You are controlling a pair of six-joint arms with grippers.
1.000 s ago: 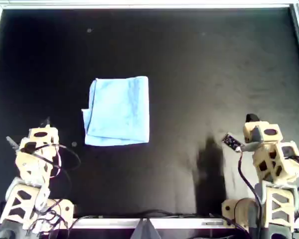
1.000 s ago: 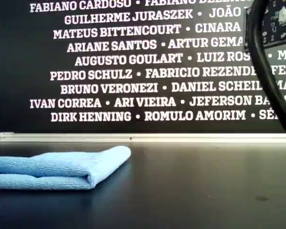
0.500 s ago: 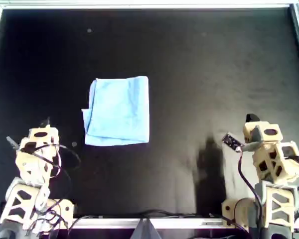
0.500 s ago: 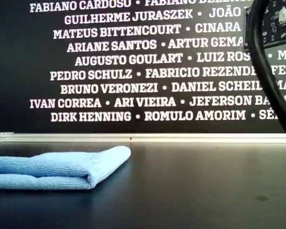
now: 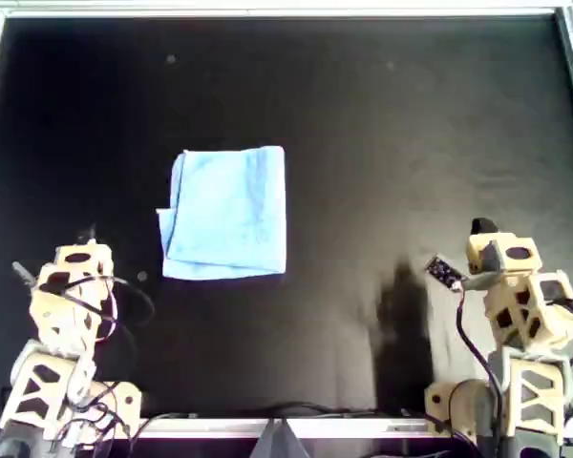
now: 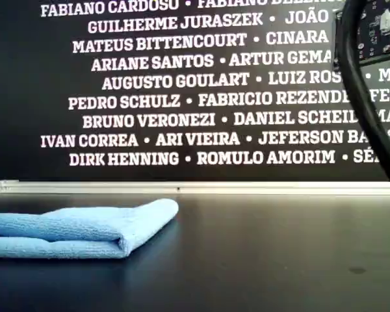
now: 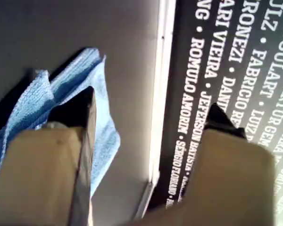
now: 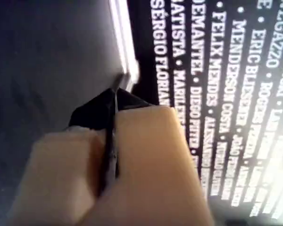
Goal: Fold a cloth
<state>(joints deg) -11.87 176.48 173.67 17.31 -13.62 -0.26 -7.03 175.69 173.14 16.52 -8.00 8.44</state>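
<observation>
Overhead view first: black worktop (image 5: 382, 143) with the light blue folded square fabric cloth (image 5: 226, 212) lying flat, left of centre. One tan arm (image 5: 72, 286) sits at the near left corner and another tan arm (image 5: 511, 277) at the near right. Both are well apart from the cloth, and I cannot tell which is first or second.

Exterior view: the cloth (image 6: 71, 231) is at the exterior view's left, doubled over in layers with a rounded fold on its right side. Behind it are a pale rail (image 6: 195, 188) and a black wall with white printed names (image 6: 182, 84). A black cable (image 6: 364, 97) crosses at the exterior view's right.

First wrist view: my first tool (image 7: 151, 106) is spread wide and holds nothing. The cloth (image 7: 106, 127) shows beyond one finger.

Second wrist view: my second tool (image 8: 114, 101) is pressed together with nothing between, over bare worktop.
</observation>
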